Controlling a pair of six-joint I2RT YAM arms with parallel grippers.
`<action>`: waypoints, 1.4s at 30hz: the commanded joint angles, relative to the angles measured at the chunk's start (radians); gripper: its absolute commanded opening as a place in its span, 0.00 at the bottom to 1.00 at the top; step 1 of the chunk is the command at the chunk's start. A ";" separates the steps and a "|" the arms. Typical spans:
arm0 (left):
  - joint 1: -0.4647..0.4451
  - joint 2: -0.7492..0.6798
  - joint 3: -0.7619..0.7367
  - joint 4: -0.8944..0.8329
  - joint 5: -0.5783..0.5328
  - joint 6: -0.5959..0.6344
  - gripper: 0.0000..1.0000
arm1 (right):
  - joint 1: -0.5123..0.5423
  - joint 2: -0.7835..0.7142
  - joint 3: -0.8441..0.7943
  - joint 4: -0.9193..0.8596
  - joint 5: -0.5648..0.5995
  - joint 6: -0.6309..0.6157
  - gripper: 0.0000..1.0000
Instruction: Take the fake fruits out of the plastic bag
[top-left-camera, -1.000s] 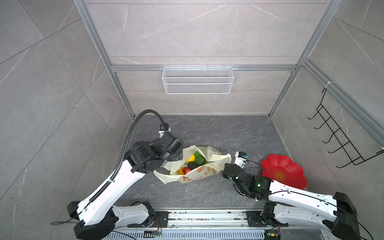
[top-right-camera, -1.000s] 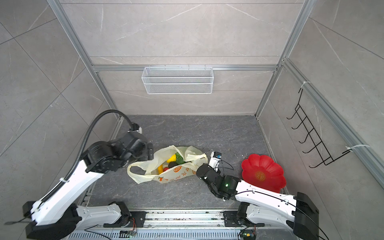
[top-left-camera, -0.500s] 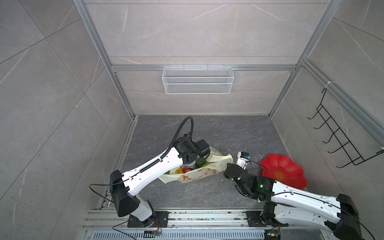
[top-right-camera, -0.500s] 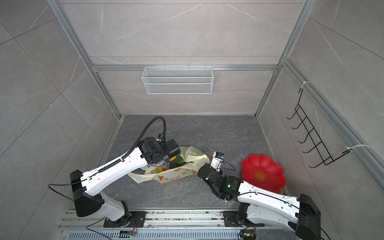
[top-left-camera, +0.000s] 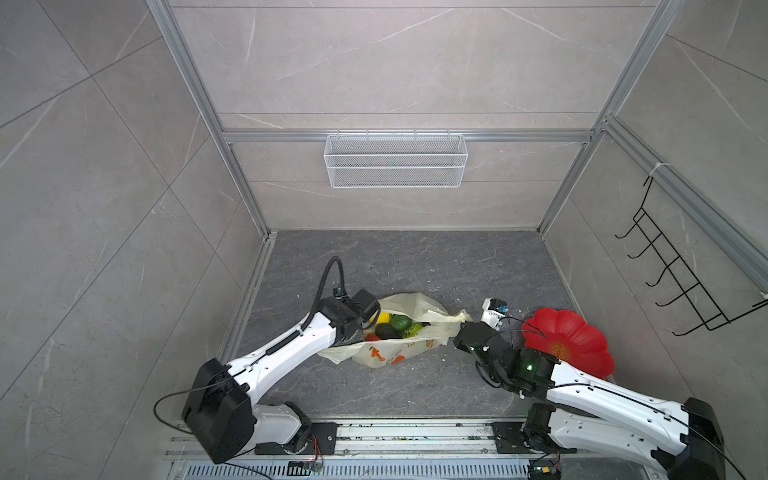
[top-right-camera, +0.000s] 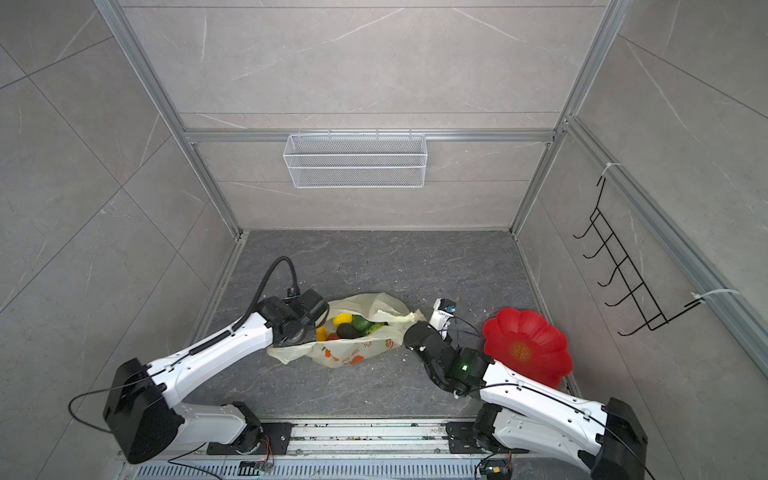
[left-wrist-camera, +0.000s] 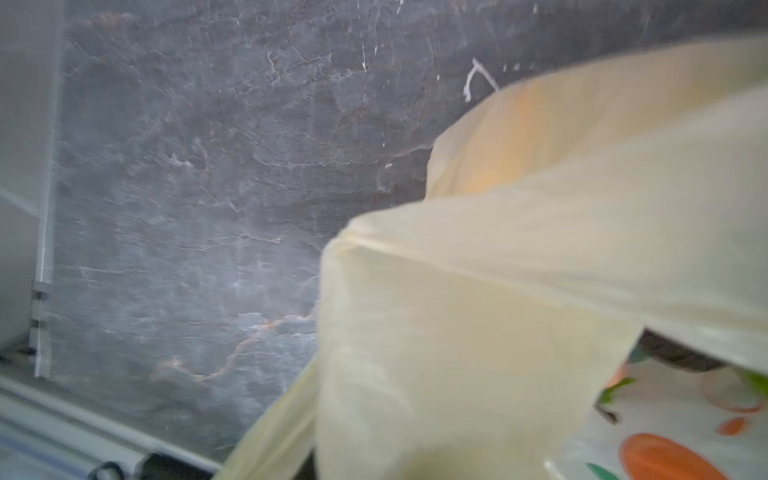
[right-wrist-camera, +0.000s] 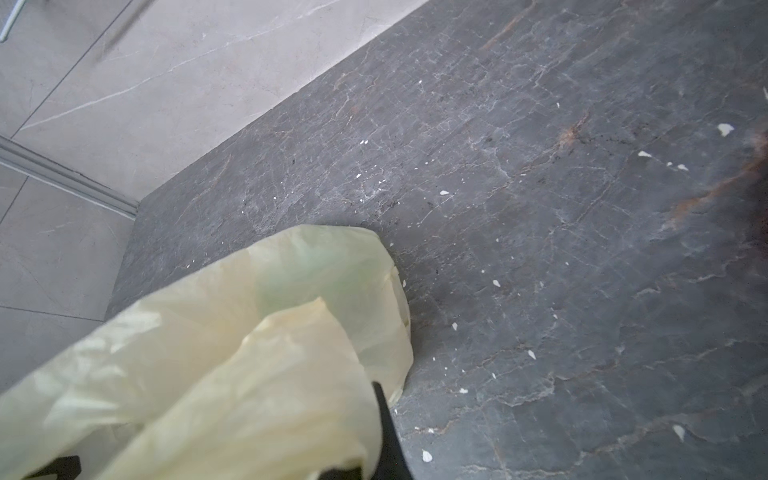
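A thin cream plastic bag (top-left-camera: 399, 353) with orange fruit prints lay open on the dark stone table (top-left-camera: 415, 266). The fake fruits (top-left-camera: 395, 326) sat inside it, with yellow, green, dark and red pieces showing through its mouth. The left gripper (top-left-camera: 362, 326) was at the bag's nine o'clock rim, plastic draped over its camera, so its jaws could not be made out. The right gripper (top-left-camera: 457, 332), at three o'clock, was clamped on a bag handle. A red flower-shaped plate (top-left-camera: 569, 345) lay beyond it.
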 joint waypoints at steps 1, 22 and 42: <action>0.113 -0.090 -0.057 0.325 0.139 0.134 0.04 | -0.129 -0.047 -0.059 0.050 -0.162 -0.065 0.00; 0.292 -0.039 -0.073 0.579 0.376 0.297 0.00 | -0.377 0.045 -0.014 0.029 -0.546 -0.265 0.39; 0.284 -0.134 -0.176 0.594 0.307 0.296 0.00 | 0.456 0.163 0.641 -0.888 0.277 -0.302 0.74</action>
